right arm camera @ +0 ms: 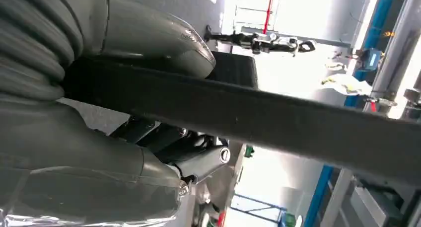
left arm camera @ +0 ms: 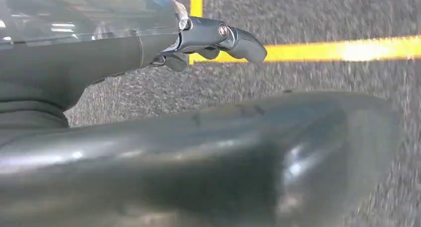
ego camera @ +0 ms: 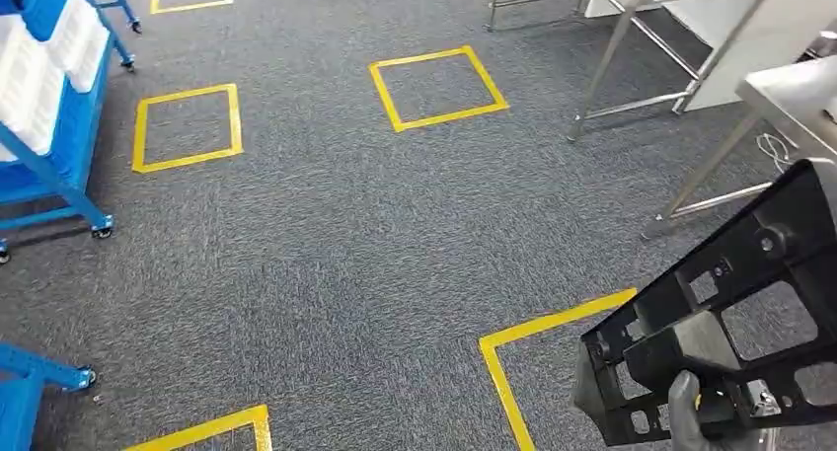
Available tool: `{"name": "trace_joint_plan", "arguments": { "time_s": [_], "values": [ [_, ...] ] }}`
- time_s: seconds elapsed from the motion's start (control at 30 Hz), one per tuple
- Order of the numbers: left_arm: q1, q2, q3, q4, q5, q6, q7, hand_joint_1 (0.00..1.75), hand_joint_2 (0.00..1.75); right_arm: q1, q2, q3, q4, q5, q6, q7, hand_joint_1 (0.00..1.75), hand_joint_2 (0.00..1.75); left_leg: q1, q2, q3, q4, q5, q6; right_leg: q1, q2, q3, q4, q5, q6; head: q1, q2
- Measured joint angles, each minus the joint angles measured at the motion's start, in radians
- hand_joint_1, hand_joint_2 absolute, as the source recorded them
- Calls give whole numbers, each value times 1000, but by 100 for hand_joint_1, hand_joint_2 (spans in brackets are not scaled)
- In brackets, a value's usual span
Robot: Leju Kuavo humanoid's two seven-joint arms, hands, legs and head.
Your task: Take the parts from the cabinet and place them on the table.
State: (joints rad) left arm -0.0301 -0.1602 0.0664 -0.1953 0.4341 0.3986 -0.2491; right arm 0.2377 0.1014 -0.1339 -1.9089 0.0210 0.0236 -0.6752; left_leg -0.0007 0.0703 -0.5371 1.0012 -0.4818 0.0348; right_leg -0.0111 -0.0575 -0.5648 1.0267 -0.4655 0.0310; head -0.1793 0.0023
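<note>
Head view: right hand (ego camera: 694,412) grips black part (ego camera: 730,313) above carpet.

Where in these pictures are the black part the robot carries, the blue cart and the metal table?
black part (ego camera: 735,303): head view, on its slotted frame.
blue cart (ego camera: 69,135): head view, on its blue side wall.
metal table (ego camera: 790,91): head view, on the tabletop's near edge.

place: factory workshop | floor: grey carpet (ego camera: 345,244) with yellow taped squares (ego camera: 438,88) | left: blue wheeled racks (ego camera: 59,106) of white bins | right: steel-legged desk (ego camera: 790,96)
</note>
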Motion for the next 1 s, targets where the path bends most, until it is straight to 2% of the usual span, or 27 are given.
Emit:
{"name": "trace_joint_plan", "arguments": {
  "time_s": [0.03, 0.07, 0.1, 0.13, 0.17, 0.2, 0.23, 0.27, 0.3, 0.33, 0.37, 0.4, 0.47, 0.5, 0.53, 0.57, 0.6, 0.67, 0.7, 0.73, 0.77, 0.83, 0.87, 0.9, 0.93, 0.97, 1.0],
  "values": [
    [0, 1, -4, 0, 1, -1, -3, 0, 0, -15, -9, 8, 6, 0, -8, 5, 175, 175, -7, 11, 1, 1, -3, -6, 14, -24, 7, -21, -12, -12, 0, 0],
    [0, 3, -4, 0, 11, -1, -21, 0, 0, -24, -12, 13, 10, 0, -16, 5, 175, 175, -6, 17, 1, 1, -4, -10, 15, -7, 4, -23, -8, -20, 0, 0],
    [-1, 18, 0, 0, 38, -10, -68, 0, 0, -31, -21, 17, 13, 0, -28, 6, 175, 175, -5, 26, 3, 1, -5, -15, 16, 2, 1, -22, -8, -22, 0, 0],
    [0, 28, 8, 0, 71, -29, -130, 0, 0, -31, -28, 18, 17, -1, -38, 6, 175, 175, -3, 35, 8, -3, -4, -20, 18, 11, 1, -22, -9, -28, 0, 0],
    [1, 61, 20, -1, 99, -60, -194, 0, 0, -30, -37, 19, 18, -2, -44, 6, 175, 175, -5, 46, 16, -4, -7, -28, 16, 24, 5, -35, -3, -36, 0, 0],
    [6, 92, 33, -3, 89, -115, -269, 0, 0, -26, -41, 19, 18, -2, -47, 2, 175, 175, 3, 16, 12, 14, -21, -34, 7, 33, 17, -45, 4, -43, -1, 0],
    [10, 145, 32, -7, 36, -184, -339, 0, 0, -27, -43, 19, 17, 0, -48, -4, 175, 175, 4, -25, -8, 59, -55, -37, 7, 47, 17, -48, 7, -50, -1, 0],
    [15, 191, 24, -13, -17, -238, -382, 0, 0, -22, -45, 18, 17, 5, -47, -8, 175, 175, 7, -48, -42, 136, -99, -39, 8, 54, 16, -48, 6, -54, -1, 0],
    [20, 251, 11, -21, -90, -289, -423, 0, 0, -11, -45, 18, 16, 11, -42, -14, 175, 175, 7, -59, -79, 218, -137, -42, 10, 65, 16, -47, 5, -56, -1, 0],
    [25, 284, 4, -36, -160, -282, -441, 0, 0, -3, -45, 18, 16, 16, -35, -18, 175, 175, 7, -62, -111, 285, -159, -45, 11, 77, 15, -46, 5, -57, 0, 0],
    [30, 310, 5, -74, -248, -220, -446, 0, 0, 1, -45, 18, 18, 19, -28, -18, 175, 175, 7, -62, -127, 316, -159, -47, 10, 92, 15, -44, 5, -57, 0, 0],
    [29, 318, 7, -113, -318, -166, -447, 0, 0, 0, -45, 18, 21, 21, -23, -17, 175, 175, 7, -64, -120, 292, -128, -47, 8, 105, 15, -41, 4, -56, 0, 0],
    [8, 308, 8, -196, -402, -151, -447, 0, 0, -10, -45, 24, 28, 22, -16, -16, 175, 175, 13, -76, -56, 137, -29, -46, 4, 126, 16, -31, 0, -50, 0, 0],
    [3, 300, 10, -234, -414, -164, -447, 0, 0, -17, -45, 26, 31, 22, -16, -16, 175, 175, 18, -103, -19, 50, 12, -47, 3, 137, 15, -24, -3, -45, 0, 0],
    [-2, 279, 15, -281, -433, -187, -447, 0, 0, -24, -45, 29, 34, 22, -14, -16, 175, 175, 21, -155, -6, 21, -10, -50, 9, 148, 6, -16, -7, -37, 0, 0],
    [-4, 270, 15, -312, -440, -201, -447, 0, 0, -31, -46, 31, 35, 22, -14, -14, 175, 175, 22, -148, -6, 20, -6, -45, 6, 159, -3, -8, -5, -35, 0, 0],
    [-6, 252, 14, -371, -458, -229, -447, 0, 0, -34, -48, 34, 37, 22, -13, -14, 175, 175, 20, -132, -11, 22, -4, -42, 5, 171, -10, -9, 1, -27, 0, 0],
    [-13, 231, 0, -459, -473, -276, -448, 0, 0, -38, -53, 38, 42, 21, -8, -10, 175, 175, 17, -110, -14, 19, 1, -26, 0, 194, -19, -13, 8, -12, 0, 0],
    [-25, 216, -9, -498, -473, -305, -448, 0, 0, -41, -60, 39, 45, 20, -5, -7, 175, 175, 20, -98, -13, 12, 8, -16, -2, 159, -23, -1, -1, -9, 0, 0],
    [-35, 210, -15, -528, -472, -333, -448, 0, 0, -50, -65, 40, 47, 17, -2, -6, 175, 175, 19, -91, -13, 9, 9, -11, 5, 104, -39, 30, -22, -4, 0, 0],
    [-42, 199, -27, -547, -474, -357, -448, 0, 0, -60, -69, 41, 50, 16, 1, -4, 175, 175, 17, -80, -14, 9, 9, -7, 5, 78, -72, 96, -60, 0, 0, 0],
    [-44, 188, -49, -568, -492, -375, -448, 0, 0, -63, -71, 42, 57, 14, 3, -1, 175, 175, 13, -53, -14, 9, 6, -3, 1, 66, -149, 252, -123, 4, 0, 0],
    [-44, 181, -58, -569, -507, -373, -448, 0, 0, -59, -75, 42, 61, 13, 3, -1, 175, 175, 12, -39, -14, 10, 5, -1, -1, 65, -173, 295, -127, 5, 0, 0],
    [-44, 176, -67, -568, -515, -369, -447, 0, 0, -56, -78, 42, 64, 13, 4, -2, 175, 175, 11, -28, -13, 10, 4, -2, -2, 64, -171, 286, -108, 5, 0, 0],
    [-46, 170, -76, -565, -527, -368, -447, 0, 0, -54, -80, 42, 67, 12, 4, -3, 175, 175, 10, -17, -11, 10, 1, -2, -1, 61, -147, 236, -72, 3, 0, 0],
    [-47, 164, -81, -562, -532, -368, -447, 0, 0, -50, -82, 42, 67, 11, 4, -7, 175, 175, 9, -5, -6, 10, -2, -2, 1, 50, -100, 142, -21, -3, 0, 0],
    [-48, 157, -85, -559, -540, -368, -448, 0, 0, -48, -84, 42, 67, 10, 5, -9, 175, 175, 7, 4, -2, 9, -5, -6, 6, 24, -50, 44, 23, -12, 0, 0]
  ]
}}
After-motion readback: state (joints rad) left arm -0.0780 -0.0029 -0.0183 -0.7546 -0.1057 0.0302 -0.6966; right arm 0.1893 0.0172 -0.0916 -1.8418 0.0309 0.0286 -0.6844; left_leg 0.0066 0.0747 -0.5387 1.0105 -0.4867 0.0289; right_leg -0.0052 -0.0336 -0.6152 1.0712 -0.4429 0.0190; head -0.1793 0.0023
